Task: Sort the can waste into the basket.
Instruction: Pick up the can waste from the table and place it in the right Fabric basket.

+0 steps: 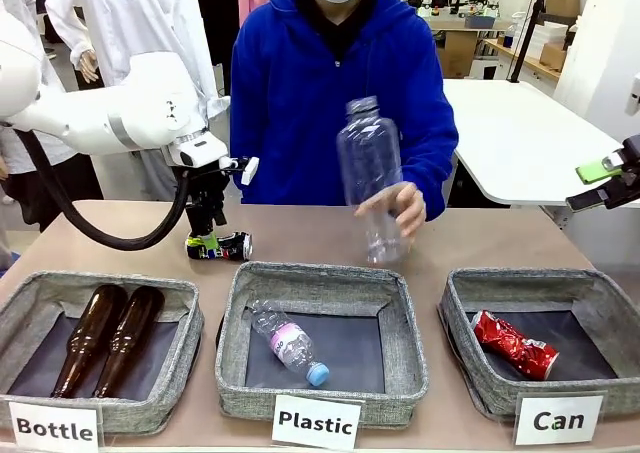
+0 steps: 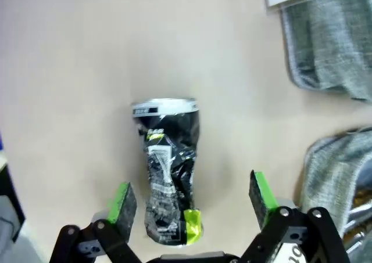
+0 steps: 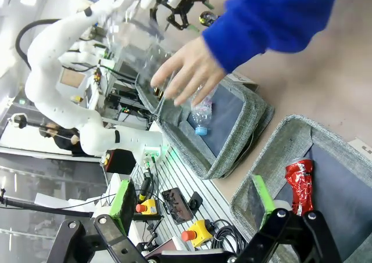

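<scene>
The red can (image 1: 514, 344) is in the basket (image 1: 480, 391). The black can (image 2: 168, 164) lies on the table (image 1: 120, 235) below the wide-open left gripper (image 2: 190, 196). The right gripper (image 3: 195, 200) is spread and empty.

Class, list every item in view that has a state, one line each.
left hand: open, empty.
right hand: open, empty.
black can: dented, lying on the table beneath the left hand's fingers, not gripped.
red can: crushed, lying in the Can basket.
large clear bottle: held by the person's hand.
brown bottles: lying in the Bottle basket.
</scene>
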You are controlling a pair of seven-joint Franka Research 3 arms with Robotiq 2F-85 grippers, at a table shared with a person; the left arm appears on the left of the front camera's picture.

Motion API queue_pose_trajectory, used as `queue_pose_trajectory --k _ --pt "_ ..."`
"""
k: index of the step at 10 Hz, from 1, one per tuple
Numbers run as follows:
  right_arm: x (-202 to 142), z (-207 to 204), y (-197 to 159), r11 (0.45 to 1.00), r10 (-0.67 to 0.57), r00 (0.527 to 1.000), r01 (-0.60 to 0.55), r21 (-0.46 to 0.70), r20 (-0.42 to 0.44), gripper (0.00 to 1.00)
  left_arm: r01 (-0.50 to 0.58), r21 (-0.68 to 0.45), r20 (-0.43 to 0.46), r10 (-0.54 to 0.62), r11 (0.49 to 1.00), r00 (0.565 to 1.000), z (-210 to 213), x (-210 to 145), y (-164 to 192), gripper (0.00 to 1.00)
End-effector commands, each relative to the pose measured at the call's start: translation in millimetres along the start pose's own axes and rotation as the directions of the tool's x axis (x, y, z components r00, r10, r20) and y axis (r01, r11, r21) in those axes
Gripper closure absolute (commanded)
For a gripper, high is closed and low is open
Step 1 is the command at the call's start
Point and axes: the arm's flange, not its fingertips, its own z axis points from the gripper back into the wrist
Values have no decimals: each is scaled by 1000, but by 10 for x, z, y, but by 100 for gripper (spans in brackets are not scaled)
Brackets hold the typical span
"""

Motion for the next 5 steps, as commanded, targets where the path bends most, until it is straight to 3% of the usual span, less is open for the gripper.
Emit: queue_pose_trajectory --k 1,5 --pt "-4 37 9 1000 17 1000 -17 3 -8 0 -78 24 -58 79 997 995 -192 36 173 0" --pt "-4 37 9 1000 17 1000 -17 3 -8 0 -105 -31 -114 101 994 988 -581 37 293 0"
